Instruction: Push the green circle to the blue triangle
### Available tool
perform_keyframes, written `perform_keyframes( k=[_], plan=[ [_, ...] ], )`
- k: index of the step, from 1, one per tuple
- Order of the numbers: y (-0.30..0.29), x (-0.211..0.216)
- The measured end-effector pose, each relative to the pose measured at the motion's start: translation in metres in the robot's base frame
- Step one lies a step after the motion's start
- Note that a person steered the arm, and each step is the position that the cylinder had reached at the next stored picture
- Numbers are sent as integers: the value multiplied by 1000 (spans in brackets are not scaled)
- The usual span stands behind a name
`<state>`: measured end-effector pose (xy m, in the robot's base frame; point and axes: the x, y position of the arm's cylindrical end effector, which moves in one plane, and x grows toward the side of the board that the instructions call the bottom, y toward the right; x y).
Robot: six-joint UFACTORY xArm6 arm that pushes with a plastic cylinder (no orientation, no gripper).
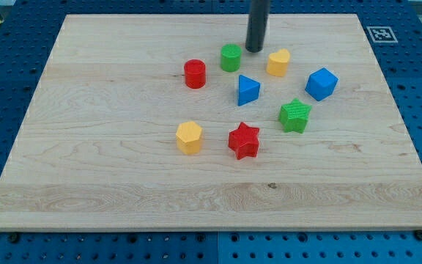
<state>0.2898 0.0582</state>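
No claw here: my tip (255, 49) sits at two o'clock of the green circle (231, 57). I'd circle to eleven, then push toward the blue triangle (247, 90).

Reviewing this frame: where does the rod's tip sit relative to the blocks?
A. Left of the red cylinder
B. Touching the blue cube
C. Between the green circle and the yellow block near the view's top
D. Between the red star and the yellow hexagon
C: my tip comes down in the gap between the green circle and the yellow block, above the blue triangle.
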Motion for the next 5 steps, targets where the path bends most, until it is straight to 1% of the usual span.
perform_keyframes(
  k=[1, 3, 5],
  plan=[
    [-37, -2],
    [-38, 2],
    [-38, 29]
  ],
)
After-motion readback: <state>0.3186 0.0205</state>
